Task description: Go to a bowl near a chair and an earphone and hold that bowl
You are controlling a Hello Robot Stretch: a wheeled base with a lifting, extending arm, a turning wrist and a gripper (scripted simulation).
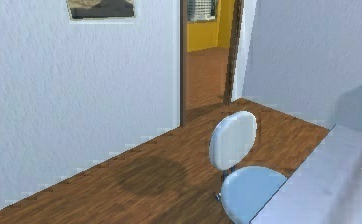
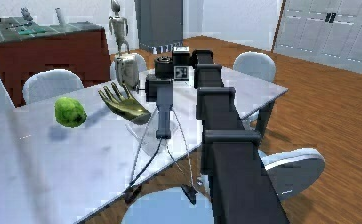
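over the white table (image 2: 49, 150) my gripper (image 2: 165, 128) hangs near a gold hand ornament (image 2: 124, 103), and i cannot tell whether its fingers have hold of anything. what may be the bowl (image 2: 125, 70) (a rounded see-through shape, too small to be sure) sits at the table's near edge, right behind my gripper. by my judgement the drive is done, and a sure grasp is what's left.

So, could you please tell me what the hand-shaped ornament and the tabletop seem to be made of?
The hand-shaped ornament looks like brass-toned metal, judging by its dull golden sheen. The tabletop could be pale stone or laminate: smooth, even grey-white.
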